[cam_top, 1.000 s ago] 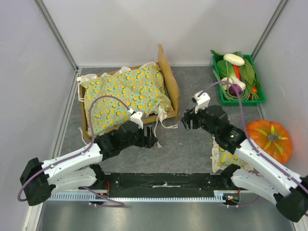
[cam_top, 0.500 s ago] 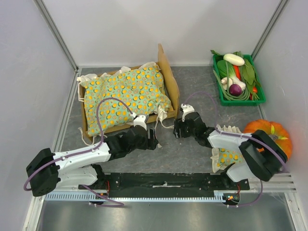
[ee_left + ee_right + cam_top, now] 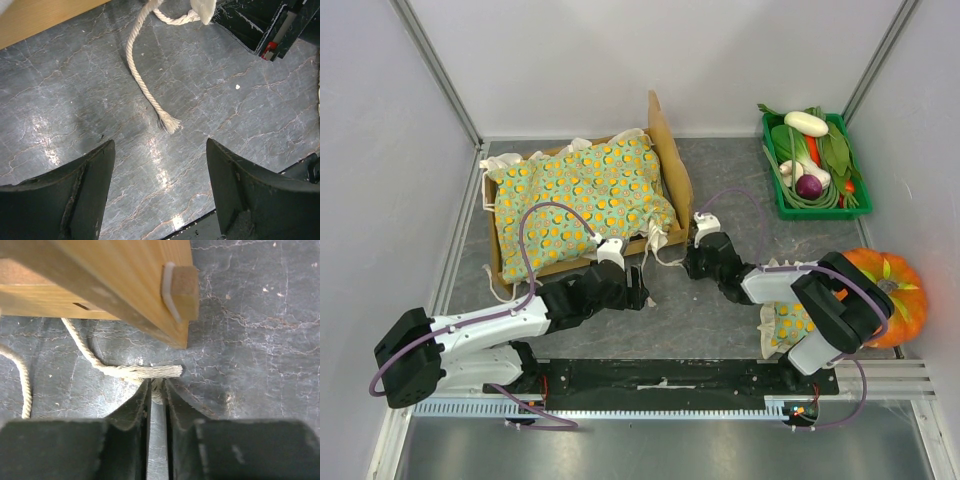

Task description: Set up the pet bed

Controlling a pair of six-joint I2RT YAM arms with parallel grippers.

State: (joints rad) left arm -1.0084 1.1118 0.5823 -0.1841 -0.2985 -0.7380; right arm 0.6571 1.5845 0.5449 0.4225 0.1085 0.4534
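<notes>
Right claw [image 3: 156,386] pinches only the frayed end of a cord [image 3: 125,372], just ahead under the bed [image 3: 115,270] corner. A tug could slip it free. Left claw [image 3: 159,150] gapes wide, empty.

Grey table [image 3: 720,175], pet bed [image 3: 669,165], cord [image 3: 115,371], veg crate [image 3: 815,212], pumpkin [image 3: 898,290]

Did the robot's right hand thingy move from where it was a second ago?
Yes. The right gripper slid left, closer to the pet bed and its near corner, where its jaws now pinch a white cord.
</notes>
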